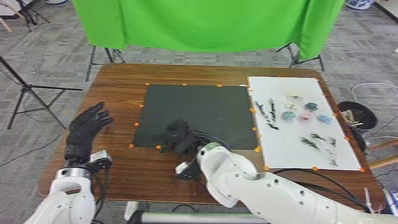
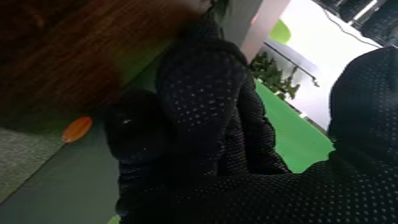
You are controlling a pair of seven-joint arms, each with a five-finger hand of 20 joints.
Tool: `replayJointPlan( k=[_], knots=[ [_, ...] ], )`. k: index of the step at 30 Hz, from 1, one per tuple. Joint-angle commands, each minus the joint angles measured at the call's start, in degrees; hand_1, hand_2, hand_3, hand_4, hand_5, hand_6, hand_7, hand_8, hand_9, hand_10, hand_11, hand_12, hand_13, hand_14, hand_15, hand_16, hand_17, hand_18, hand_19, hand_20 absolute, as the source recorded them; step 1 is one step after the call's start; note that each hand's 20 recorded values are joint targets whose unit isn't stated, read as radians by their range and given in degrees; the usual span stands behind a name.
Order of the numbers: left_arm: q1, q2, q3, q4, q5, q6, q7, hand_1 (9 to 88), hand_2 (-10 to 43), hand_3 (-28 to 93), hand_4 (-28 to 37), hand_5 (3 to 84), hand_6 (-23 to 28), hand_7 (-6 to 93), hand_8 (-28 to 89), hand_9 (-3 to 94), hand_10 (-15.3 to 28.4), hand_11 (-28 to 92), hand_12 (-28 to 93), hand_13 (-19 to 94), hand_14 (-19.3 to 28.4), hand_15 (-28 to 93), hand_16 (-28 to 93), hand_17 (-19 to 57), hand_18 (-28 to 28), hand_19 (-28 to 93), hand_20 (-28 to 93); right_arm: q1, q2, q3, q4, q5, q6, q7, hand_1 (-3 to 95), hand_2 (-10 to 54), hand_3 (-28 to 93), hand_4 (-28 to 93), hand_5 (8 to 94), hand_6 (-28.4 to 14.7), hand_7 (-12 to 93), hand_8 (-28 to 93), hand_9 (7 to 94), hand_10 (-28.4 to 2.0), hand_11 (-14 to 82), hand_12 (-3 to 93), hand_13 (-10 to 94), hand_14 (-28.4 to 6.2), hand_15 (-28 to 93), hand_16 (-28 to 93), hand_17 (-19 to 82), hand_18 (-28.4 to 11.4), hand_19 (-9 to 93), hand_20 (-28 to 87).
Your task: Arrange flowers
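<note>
The flowers (image 1: 305,117) on the board (image 1: 275,87) look unarranged, left robot hand (image 1: 84,129) spread, right robot hand (image 1: 181,138) I can't tell.

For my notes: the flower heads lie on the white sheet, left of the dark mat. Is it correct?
Only the side is wrong: in the head view, the flower heads lie on the white sheet, right of the dark mat.

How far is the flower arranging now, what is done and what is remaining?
Nothing looks arranged yet: the flower heads and leafy stems lie on the white board. I cannot tell if the right hand, over the dark mat, holds anything. Arranging them all seems left.
</note>
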Motion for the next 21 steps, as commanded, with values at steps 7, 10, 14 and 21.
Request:
replayJointPlan(
  k=[7, 10, 14, 21],
  knots=[
    [1.4, -0.33, -1.05, -0.34, -0.4, -0.72, -1.03, 27.4, -9.5, 73, -27.1, 41.6, -0.2, 17.9, -10, 44.2, 12.0, 19, 10, 39, 16.4, 29, 0, 7.9, 15.1, 10, 21, -0.4, 9.7, 12.3, -11.8, -4.8, 2.9, -1.8, 17.2, -0.4, 71, -3, 48.5, -4.3, 56, -12, 77.9, -16.6, 14.6, 15.0, 94, -4.7, 54, 25, 68, -11.5, 93, 39],
    [2.2, -0.22, -1.72, -0.71, -0.59, -0.25, -0.93, 27.5, -9.5, 73, -27.1, 41.6, -0.3, 17.9, -10, 44.2, 11.9, 19, 10, 39, 16.4, 29, 0, 8.0, 15.1, 10, 21, -5.9, 15.5, 20.2, -16.1, -10.7, 1.7, 0.1, 21.6, -4.3, 71, -4, 49.4, -4.2, 54, -13, 78.1, -16.3, 16.1, 16.6, 94, -4.5, 53, 28, 67, -11.9, 93, 42],
    [3.4, -0.29, -2.79, -1.3, -0.57, 0.1, -1.03, 27.5, -9.5, 73, -27.1, 41.7, -0.3, 17.9, -10, 44.2, 11.9, 19, 10, 39, 16.4, 29, 0, 8.0, 15.1, 10, 21, -17.8, 22.7, 34.8, -20.4, -18.9, -2.5, 4.2, 24.8, -8.2, 70, -5, 51.3, -3.5, 48, -12, 78.1, -15.9, 17.6, 17.6, 93, -4.4, 52, 31, 66, -12.4, 93, 45],
    [4.4, -0.6, -3.19, -1.81, -0.47, 0.46, -1.01, 27.7, -9.5, 73, -27.1, 41.6, -0.4, 18.0, -10, 44.3, 12.0, 19, 10, 39, 16.4, 29, 0, 8.0, 15.1, 10, 21, -41.4, 28.8, 59.1, -23.4, -26.5, -6.6, 8.5, 25.8, -9.5, 67, -7, 57.1, -4.1, 31, -7, 77.5, -15.8, 18.3, 18.4, 91, -4.8, 54, 31, 64, -12.9, 93, 47]
  ],
)
